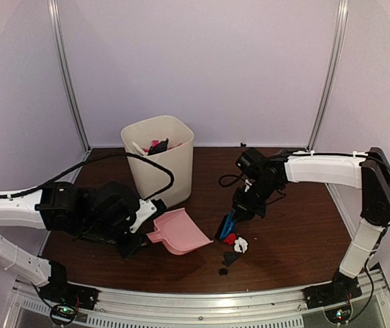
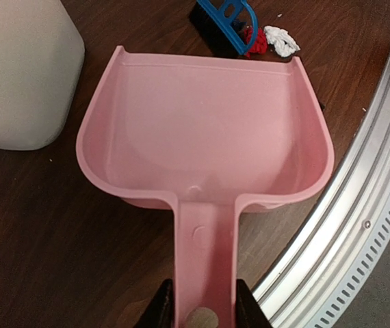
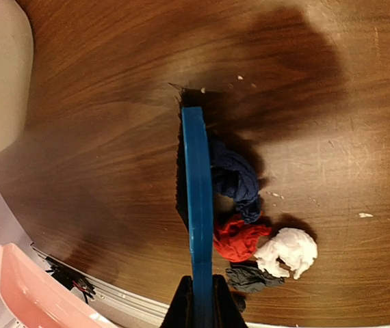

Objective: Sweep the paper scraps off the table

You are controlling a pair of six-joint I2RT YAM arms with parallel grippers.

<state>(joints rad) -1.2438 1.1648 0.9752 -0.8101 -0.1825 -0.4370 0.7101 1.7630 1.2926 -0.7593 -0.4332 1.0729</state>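
The left hand (image 2: 205,311) is closed narrowly on the handle of the pink dustpan (image 2: 202,130), one finger on each side. In the top view the pan's mouth opens toward 3 o'clock. A cream bin (image 1: 157,160) stands at 12 o'clock of the pan, with pink and black pieces showing inside. The right hand (image 3: 200,301) is clamped fully on the handle of the blue brush (image 3: 195,191), whose bristles meet the counter (image 1: 297,225). The paper scraps (image 3: 239,239), dark blue, red, white and grey wads, cluster against the brush at its 5 o'clock, beyond the pan's mouth.
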